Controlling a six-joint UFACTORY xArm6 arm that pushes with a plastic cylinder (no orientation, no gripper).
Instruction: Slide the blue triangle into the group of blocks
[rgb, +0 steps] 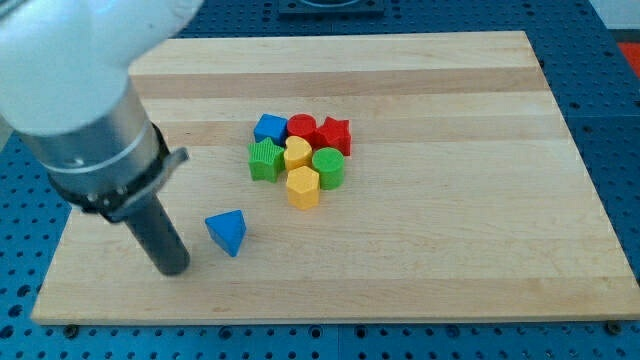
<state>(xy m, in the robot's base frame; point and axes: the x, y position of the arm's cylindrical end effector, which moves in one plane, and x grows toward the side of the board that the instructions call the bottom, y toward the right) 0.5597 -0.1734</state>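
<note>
My tip (172, 268) rests on the wooden desk (450, 250) near the view's bottom left, at the lower end of my dark rod, which runs up and to the left into the grey collar and white body of my arm. My tool is only this plain rod, with nothing on it to spread, press together or pinch, and it holds nothing. The blue triangle (227, 232) sits just to the right of my tip, close to it, with a narrow strip of bare wood showing between the two, so I cannot call it contact. The triangle stands apart from the others, below and to the left of the group. That group is packed tightly near the middle of the desk, its blocks touching or almost touching. Along its top row, from the view's left, are a blue block (270, 127) of an angular shape I cannot make out, a red cylinder (301, 127) and a red star (334, 134). Beneath them are a green star-like ribbed block (265, 159) at the left, a yellow heart (298, 153) in the middle and a green rounded block (328, 167) at the right. A yellow hexagon (302, 186) sits at the bottom of the cluster, below the heart. The green ribbed block and the yellow hexagon are the members nearest the blue triangle.
</note>
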